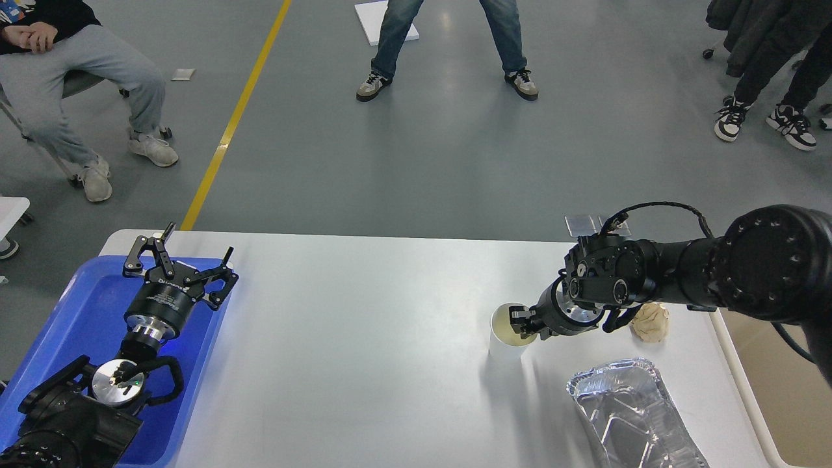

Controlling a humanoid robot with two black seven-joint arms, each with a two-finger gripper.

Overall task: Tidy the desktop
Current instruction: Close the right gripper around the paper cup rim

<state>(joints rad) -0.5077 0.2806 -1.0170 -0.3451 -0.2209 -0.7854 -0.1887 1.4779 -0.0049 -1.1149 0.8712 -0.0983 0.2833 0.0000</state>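
The desktop (pixel 364 338) is a wide glossy white tabletop. A white paper cup (pixel 506 343) stands upright on its right half. My right gripper (pixel 520 320) comes in from the right and sits low at the cup's right rim, with one dark finger (pixel 517 316) showing inside the cup's mouth. The fingers are too dark and close together to tell whether they clamp the rim. My left gripper (pixel 184 252) is open and empty, fingers spread wide, hovering over the far end of the blue tray (pixel 71 312).
A crumpled beige paper ball (pixel 651 321) lies just right of my right wrist. A silver foil tray (pixel 634 409) lies at the front right. A cream bin (pixel 780 364) stands past the right table edge. People stand and sit on the floor beyond.
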